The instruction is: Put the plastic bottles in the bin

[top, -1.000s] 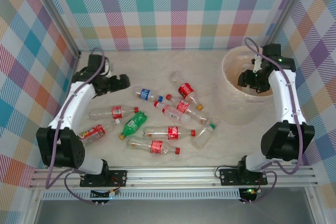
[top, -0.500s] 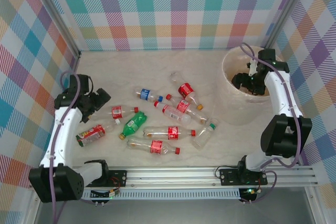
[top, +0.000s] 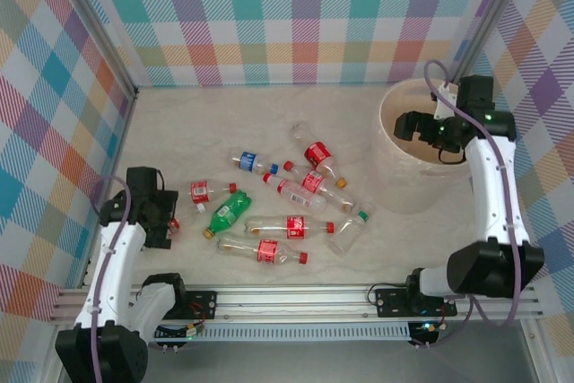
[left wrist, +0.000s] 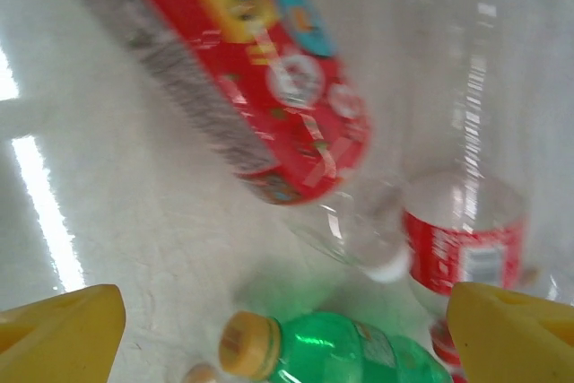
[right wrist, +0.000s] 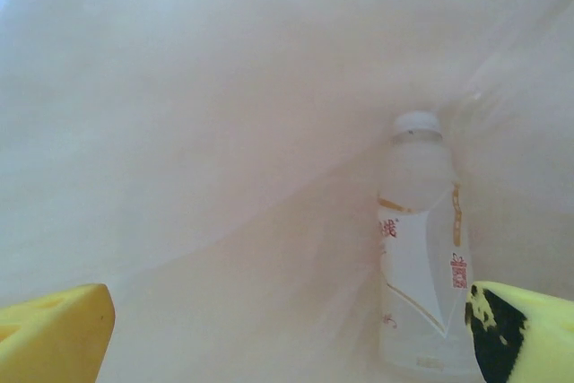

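Hovering low over the left part of the desk (top: 188, 123), the left end effector (top: 154, 213) is located at the left edge of the bottle cluster. In the left wrist view its yellow fingertips (left wrist: 63, 338) are set wide apart at the two lower corners, and nothing is clamped between them. A red-labelled bottle (left wrist: 260, 78), blurred, is seen lying on the desk ahead of the end effector. A green bottle (left wrist: 350, 356) with an orange cap lies in line with the gap between the fingers, and a second clear bottle (left wrist: 466, 248) with a red label lies to its right. Whether any of these is touched cannot be determined.

The plastic bottles (top: 291, 226) are spread on their sides across the middle of the desk, to the left of the bin (top: 399, 177), which stands at the far right. The right end effector (top: 414, 125) is held over the bin opening. In the right wrist view its fingertips (right wrist: 54, 334) are fully spread and nothing is held. A white-capped bottle (right wrist: 417, 257) is seen inside the bin, against the translucent liner (right wrist: 179, 132).
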`<state>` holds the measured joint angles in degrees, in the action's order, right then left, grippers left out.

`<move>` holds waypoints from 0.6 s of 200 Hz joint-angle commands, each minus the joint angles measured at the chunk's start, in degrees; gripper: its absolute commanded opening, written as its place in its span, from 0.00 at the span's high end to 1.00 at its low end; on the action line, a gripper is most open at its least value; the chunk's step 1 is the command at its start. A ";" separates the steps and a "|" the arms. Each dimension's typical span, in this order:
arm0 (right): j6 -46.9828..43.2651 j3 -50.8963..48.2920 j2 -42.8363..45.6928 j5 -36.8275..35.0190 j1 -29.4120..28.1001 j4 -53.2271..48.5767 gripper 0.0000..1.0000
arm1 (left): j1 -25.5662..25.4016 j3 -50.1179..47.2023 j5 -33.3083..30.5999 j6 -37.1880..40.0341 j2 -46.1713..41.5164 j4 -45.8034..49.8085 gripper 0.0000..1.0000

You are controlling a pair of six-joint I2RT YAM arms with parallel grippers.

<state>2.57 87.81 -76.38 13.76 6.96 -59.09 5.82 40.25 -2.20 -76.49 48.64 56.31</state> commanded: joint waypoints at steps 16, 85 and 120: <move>0.59 1.17 2.14 5.12 0.24 -0.13 0.00 | 0.83 -5.02 -1.18 -8.72 0.97 -7.21 0.09; -1.44 0.43 3.42 8.93 0.16 -3.92 0.01 | 0.84 -5.64 -7.41 -7.62 7.18 -15.65 0.07; -1.49 0.21 3.48 9.41 0.17 -4.73 0.01 | 0.82 -11.18 -7.46 -11.57 8.01 -22.97 0.09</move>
<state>2.07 88.44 -73.91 20.95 6.96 -62.04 5.89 32.47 -7.73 -84.79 55.68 38.17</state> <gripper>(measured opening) 0.987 0.911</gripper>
